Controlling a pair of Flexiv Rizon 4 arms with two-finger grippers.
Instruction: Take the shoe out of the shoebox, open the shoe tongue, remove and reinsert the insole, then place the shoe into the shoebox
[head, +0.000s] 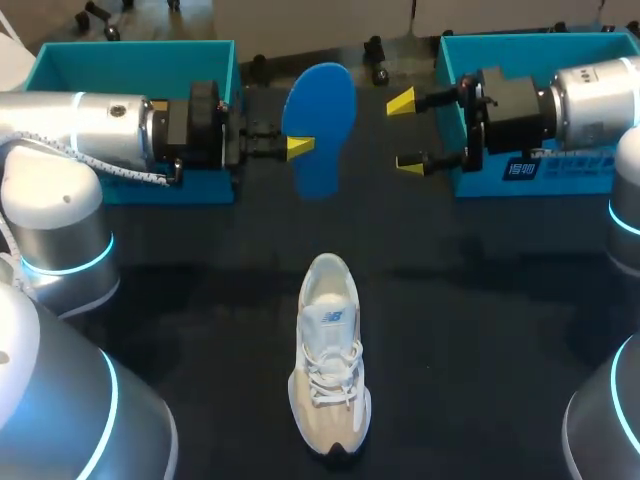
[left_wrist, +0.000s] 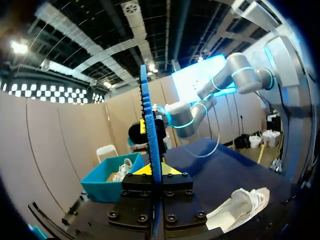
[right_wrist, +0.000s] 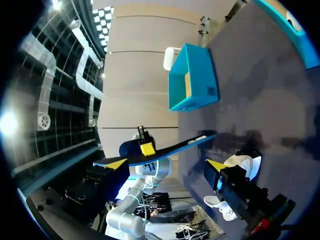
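Blue insole (head: 322, 110) pinched upright in left pincer (head: 297, 146) above worktop (head: 480, 300), right pincer (head: 406, 133) spread beside it, shoe (head: 328, 360) lying well apart; likely best to feed insole toe-first into the shoe opening.

Matt blue foam insole (head: 320, 125), ribbed edge

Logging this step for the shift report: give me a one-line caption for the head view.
Left gripper holds the blue insole aloft, right gripper open beside it, white shoe on the table.
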